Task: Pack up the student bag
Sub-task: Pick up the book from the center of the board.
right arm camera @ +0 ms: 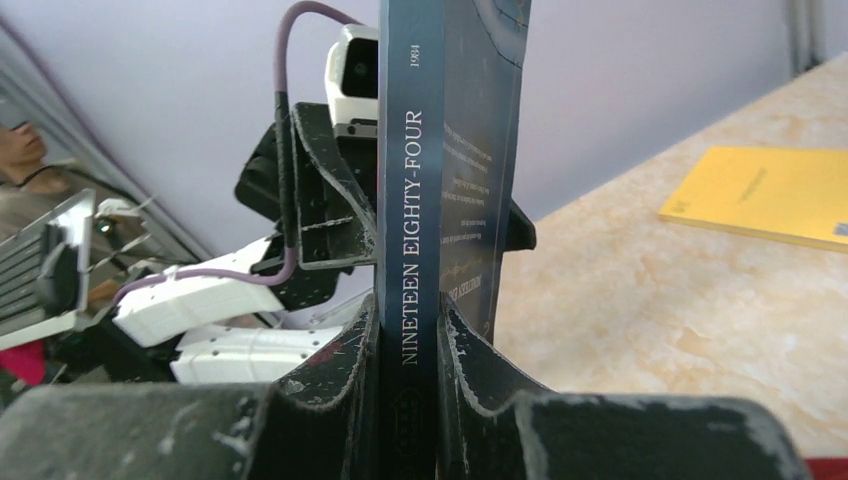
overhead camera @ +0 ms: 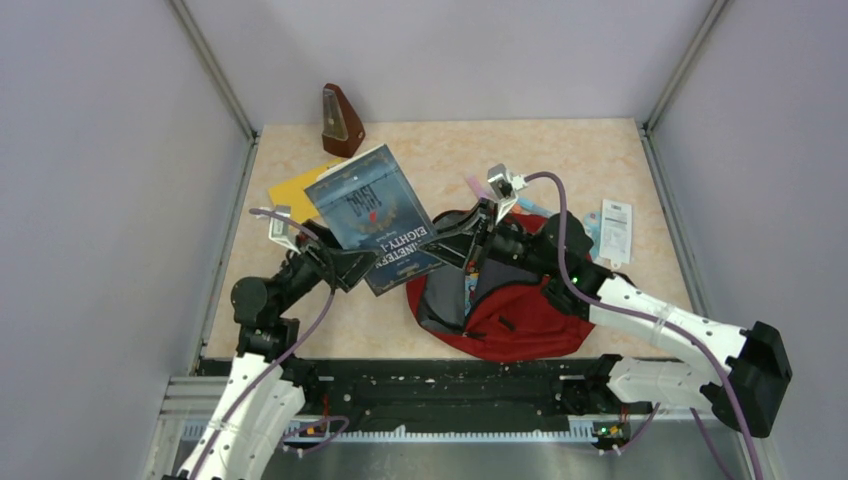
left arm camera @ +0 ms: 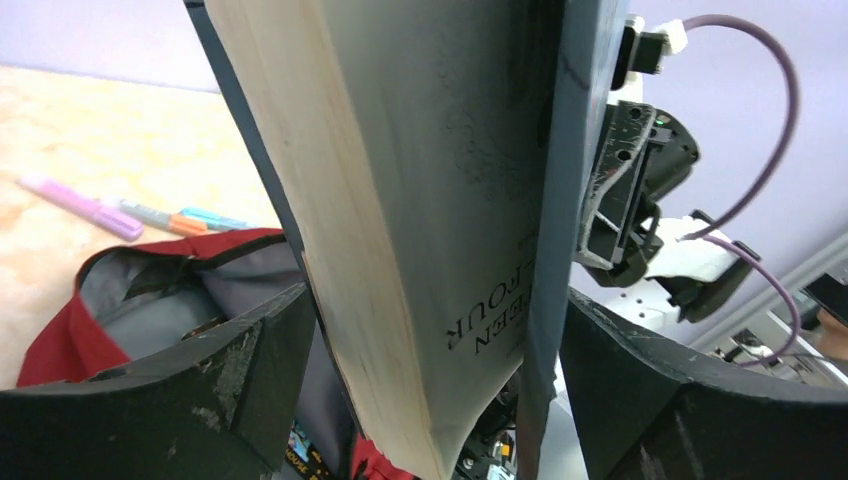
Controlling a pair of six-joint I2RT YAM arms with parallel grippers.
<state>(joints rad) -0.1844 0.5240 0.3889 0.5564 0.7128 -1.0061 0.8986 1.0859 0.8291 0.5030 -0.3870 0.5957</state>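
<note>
While the student bag (overhead camera: 520, 320) lies on the table (overhead camera: 600, 160) near the front edge, a bit to the right of the middle, its top is open. You can see the grey cloth inside it. The bag is dark red with black trim, and it is soft and slumped.

The right gripper (right arm camera: 408, 330) reaches over the bag. Its two fingers are squeezed tight on the spine of a dark blue book (overhead camera: 365, 205). The words on the spine say Nineteen Eighty-Four. The book is up in the air, tilted, between the two arms. Its low end is by the open mouth of the bag.

The left gripper (overhead camera: 345, 265) is at the other side of the book. Its fingers (left arm camera: 200, 390) are spread wide apart, and the book sits in the space between them. One finger is just beside the pale page edges. The other finger is a little way off from the cover.

Past the bag, a pink highlighter (left arm camera: 80, 205) and some thin pens (left arm camera: 180, 218) lie side by side on the table. A yellow booklet (right arm camera: 780, 195) lies flat to the left, partly hidden by the book in the top view. A brown metronome (overhead camera: 340, 122) stands at the far edge by the back wall. A white packet (overhead camera: 616, 230) lies to the right of the bag, near the side wall.
</note>
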